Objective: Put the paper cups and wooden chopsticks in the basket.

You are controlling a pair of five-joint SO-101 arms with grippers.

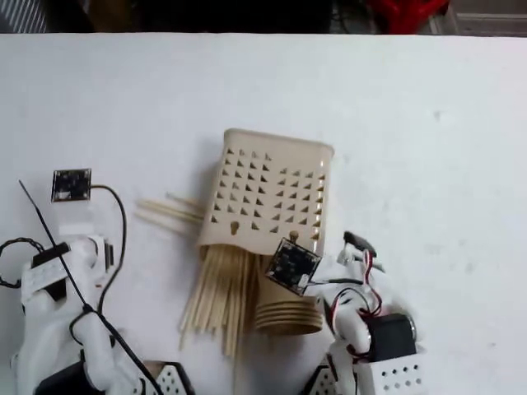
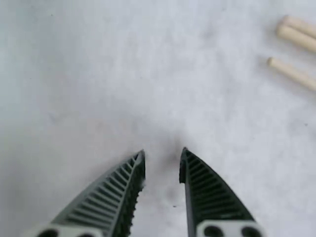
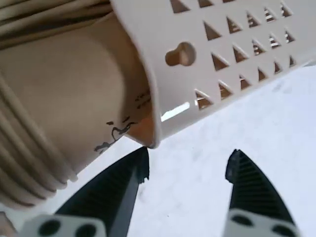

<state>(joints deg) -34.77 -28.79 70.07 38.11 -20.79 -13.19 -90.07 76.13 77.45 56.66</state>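
Cream plastic basket (image 1: 272, 189), on its side on the white tabletop (image 1: 428, 123). We list a stack of cups (image 1: 288, 313) and a bundle of chopsticks (image 1: 218, 300), both partly inside its mouth (ends sticking out). A few loose chopsticks (image 1: 165, 212) lie beside it. Right tool (image 3: 188, 158): released, empty, just beside the basket's rim and the cups. Left tool (image 2: 163, 153): slightly parted, empty, over tabletop near the loose chopsticks.

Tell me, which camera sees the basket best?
The high view: almost the whole basket lies on its side there, paper cups and chopsticks poking from its open end. The right wrist view catches one holed corner near the right claw. The left wrist view faces table and loose chopsticks.
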